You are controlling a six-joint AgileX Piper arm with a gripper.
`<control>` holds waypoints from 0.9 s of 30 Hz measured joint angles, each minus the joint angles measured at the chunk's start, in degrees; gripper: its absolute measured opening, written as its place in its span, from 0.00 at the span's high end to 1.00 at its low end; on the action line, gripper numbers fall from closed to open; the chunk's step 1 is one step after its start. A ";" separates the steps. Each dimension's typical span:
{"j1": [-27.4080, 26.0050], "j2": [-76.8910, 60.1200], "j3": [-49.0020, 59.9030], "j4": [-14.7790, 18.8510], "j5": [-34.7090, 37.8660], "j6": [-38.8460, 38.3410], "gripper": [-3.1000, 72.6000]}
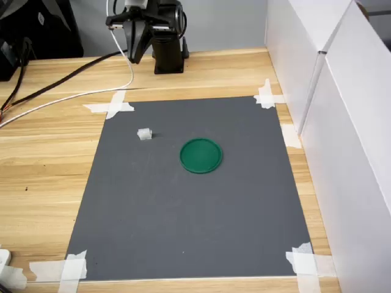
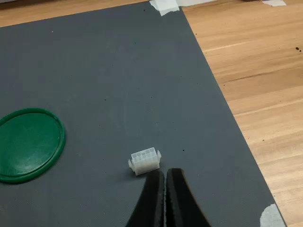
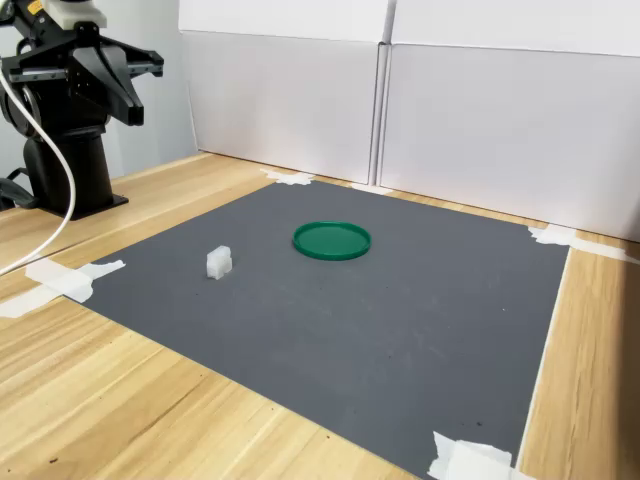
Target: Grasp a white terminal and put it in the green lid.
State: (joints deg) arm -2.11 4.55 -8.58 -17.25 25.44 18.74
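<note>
The tool (image 2: 165,176) hangs closed, raised and away from the white terminal (image 2: 144,161).

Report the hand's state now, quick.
Hand: closed, holding nothing; the white terminal lies free on the mat, apart from the fingertips.

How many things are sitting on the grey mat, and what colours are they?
White: 1, the white terminal
Green: 1, the green lid
Total: 2 things on the grey mat, apart from each other. The tape pieces at the mat's corners are not counted.
</note>
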 joint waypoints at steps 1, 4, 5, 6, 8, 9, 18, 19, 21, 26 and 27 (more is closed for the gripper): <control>0.00 0.00 0.00 0.00 0.00 0.00 0.98; 0.00 0.00 0.00 0.00 0.00 0.00 0.98; 0.00 0.00 0.00 0.00 0.00 0.00 0.98; 0.00 0.00 0.00 0.00 0.00 0.00 0.98; 0.00 0.00 0.00 0.00 0.00 0.00 0.98; 0.00 0.00 0.00 0.00 0.00 0.04 0.98; 0.00 1.85 -0.08 -1.29 0.49 -0.37 0.98; 0.00 2.84 -0.30 -1.70 1.00 -0.37 0.98; 0.00 6.09 -1.62 -2.72 2.79 -0.37 0.98; 0.00 16.04 -8.16 -3.57 5.71 -0.37 0.98; 0.00 18.26 -9.87 -3.57 5.90 -0.37 0.98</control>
State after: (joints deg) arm -2.11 22.81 -18.45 -20.82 31.35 18.37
